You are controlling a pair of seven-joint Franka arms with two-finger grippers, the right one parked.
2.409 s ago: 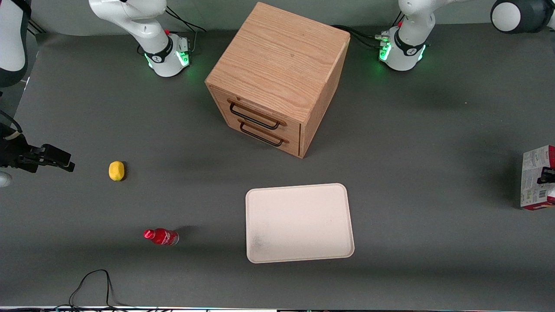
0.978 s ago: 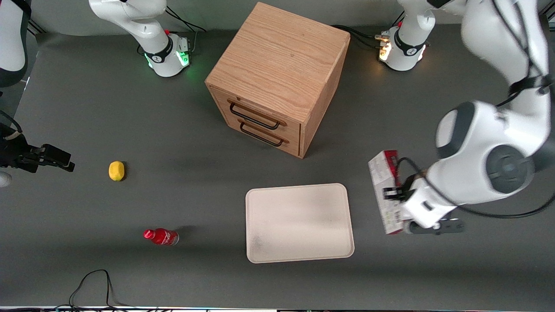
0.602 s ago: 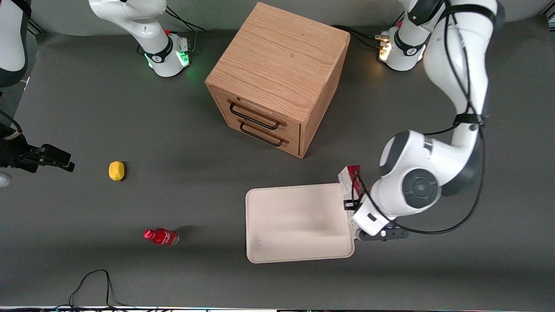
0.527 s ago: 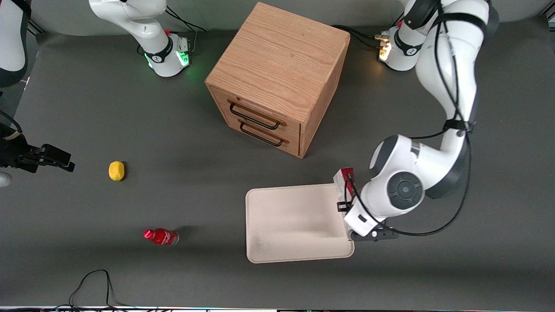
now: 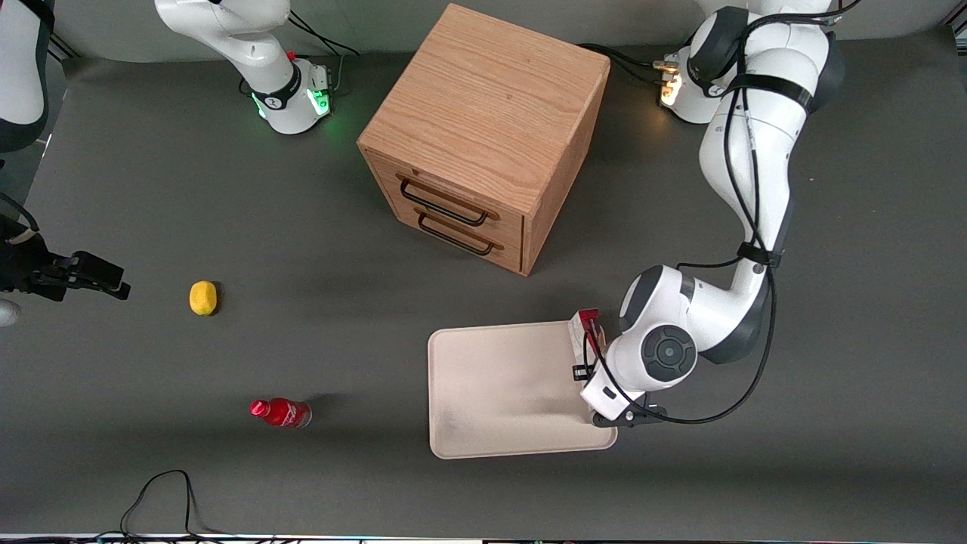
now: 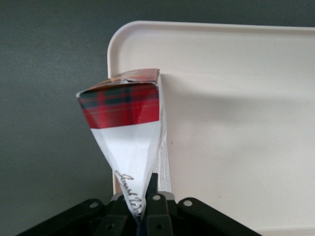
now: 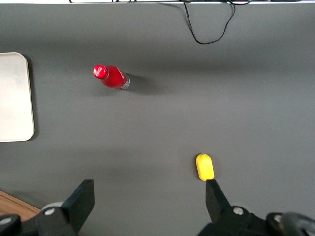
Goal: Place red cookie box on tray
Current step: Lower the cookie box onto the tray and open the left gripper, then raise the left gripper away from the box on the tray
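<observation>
In the front view, your hand [image 5: 583, 361] hangs over the edge of the tray [image 5: 491, 393] that faces the working arm's end of the tabletop [image 5: 755, 468]. You can see the red cookie box [image 5: 583, 326] poking out from under the wrist, standing on edge above the tray's rim. The wooden cabinet [image 5: 483, 136] sits farther from the camera than the tray. Toward the parked arm's end lie a lemon [image 5: 202, 298] and a small red bottle [image 5: 281, 413].

In the left wrist view, your hand [image 6: 143, 206] is closed tight on the red cookie box [image 6: 129, 128], pinching its lower end; the box's tartan end points away from the wrist, over the tray [image 6: 236, 98] by its rounded corner.

In the right wrist view, you see the small red bottle [image 7: 111, 77], the lemon [image 7: 204, 167] and one end of the tray [image 7: 15, 98].
</observation>
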